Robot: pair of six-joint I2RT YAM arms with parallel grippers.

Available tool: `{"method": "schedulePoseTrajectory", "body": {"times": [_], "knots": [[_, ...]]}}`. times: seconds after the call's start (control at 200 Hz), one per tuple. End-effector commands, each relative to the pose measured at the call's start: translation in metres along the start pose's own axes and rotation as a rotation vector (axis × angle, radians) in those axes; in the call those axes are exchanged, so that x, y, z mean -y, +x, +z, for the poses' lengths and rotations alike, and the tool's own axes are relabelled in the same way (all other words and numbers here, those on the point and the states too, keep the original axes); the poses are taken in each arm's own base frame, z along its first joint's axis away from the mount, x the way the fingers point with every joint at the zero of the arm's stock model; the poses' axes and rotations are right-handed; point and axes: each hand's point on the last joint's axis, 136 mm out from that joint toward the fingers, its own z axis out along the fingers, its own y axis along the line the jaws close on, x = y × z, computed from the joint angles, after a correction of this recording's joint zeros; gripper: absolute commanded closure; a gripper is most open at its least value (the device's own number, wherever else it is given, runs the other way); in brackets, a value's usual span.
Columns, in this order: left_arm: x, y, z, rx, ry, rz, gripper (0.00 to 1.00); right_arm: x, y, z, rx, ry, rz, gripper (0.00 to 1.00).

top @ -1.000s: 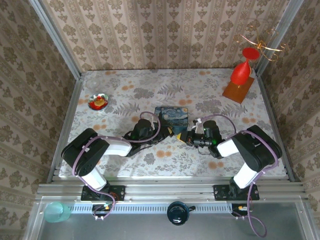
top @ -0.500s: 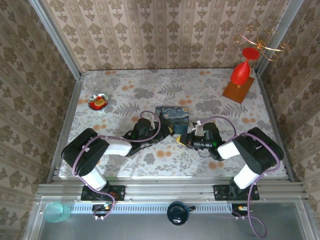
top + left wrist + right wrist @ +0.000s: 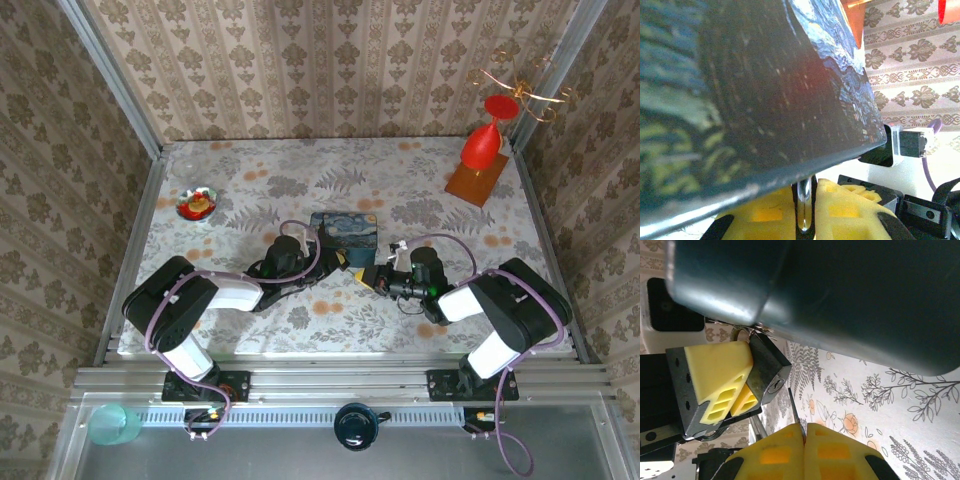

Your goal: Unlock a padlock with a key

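At the near edge of the blue tin (image 3: 343,228), mid-surface (image 3: 300,180), the left gripper (image 3: 812,220) is clamped on the padlock (image 3: 766,371), with the silvery shackle (image 3: 804,202) squeezed between its yellow pads. The right gripper (image 3: 804,432) is pinched tight on the key (image 3: 793,414). Its thin blade points up toward the keyhole, close beside it, and the padlock sits at the middle of the tin's near side.

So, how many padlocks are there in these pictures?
1. The padlock sits at the near side of the blue tin, clamped between the left gripper's yellow fingers, with the right gripper's key close to its keyhole. No others are hidden behind the tin.
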Motion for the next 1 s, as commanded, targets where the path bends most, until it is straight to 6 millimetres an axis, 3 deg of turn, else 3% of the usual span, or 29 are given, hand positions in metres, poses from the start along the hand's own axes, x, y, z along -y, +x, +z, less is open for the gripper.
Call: {"method": "schedulePoseTrajectory", "body": {"times": [0.0, 0.345, 0.995], "knots": [[0.019, -0.005, -0.003, 0.014, 0.072, 0.019, 1.0, -0.009, -0.007, -0.003, 0.035, -0.038, -0.011, 1.0], [0.021, -0.005, -0.002, 0.008, 0.084, 0.015, 1.0, -0.01, -0.011, 0.0, 0.051, -0.056, 0.005, 1.0], [0.048, -0.008, -0.011, 0.023, 0.176, 0.002, 1.0, -0.014, -0.029, 0.003, 0.113, -0.116, 0.059, 1.0]]}}
